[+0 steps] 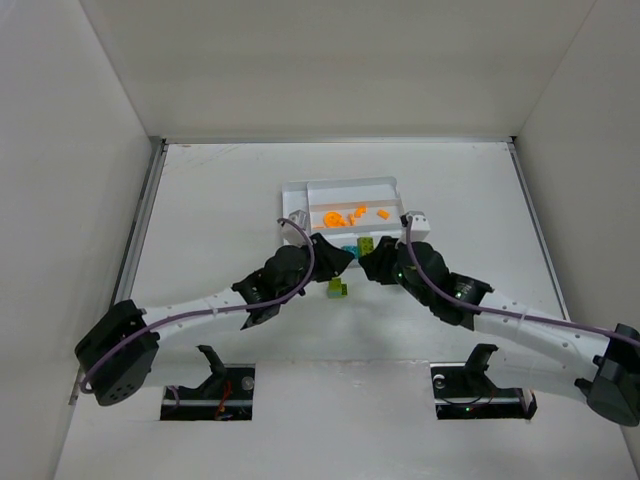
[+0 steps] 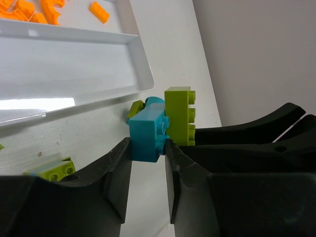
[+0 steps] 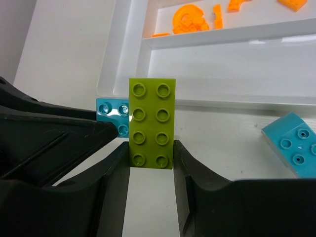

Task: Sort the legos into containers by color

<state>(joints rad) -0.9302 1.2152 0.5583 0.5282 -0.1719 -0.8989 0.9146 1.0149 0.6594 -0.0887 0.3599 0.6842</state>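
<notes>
A teal brick [image 2: 147, 133] and a lime green brick [image 3: 152, 123] are stuck together, just in front of the near wall of the white tray [image 1: 345, 190]. The left claw [image 2: 147, 148] pinches the teal one by its sides. The right claw [image 3: 151, 153] pinches the green one the same way. The two claws meet nose to nose in the middle of the table. I think the job right now is to pull the two bricks apart, so each color can go to its own place.

Only the orange legos [image 1: 345, 216] are in the tray, all in one long compartment. The compartment nearest the arms is bare. I see no green or teal piece in the tray.

More pieces wait on the table. Another teal brick [image 3: 291, 143] lies just in front of the tray. A loose green brick [image 1: 337, 289] lies nearer the arms. A small green bit [image 2: 136, 108] sits by the tray corner. So orange looks done, and green and teal are left.
</notes>
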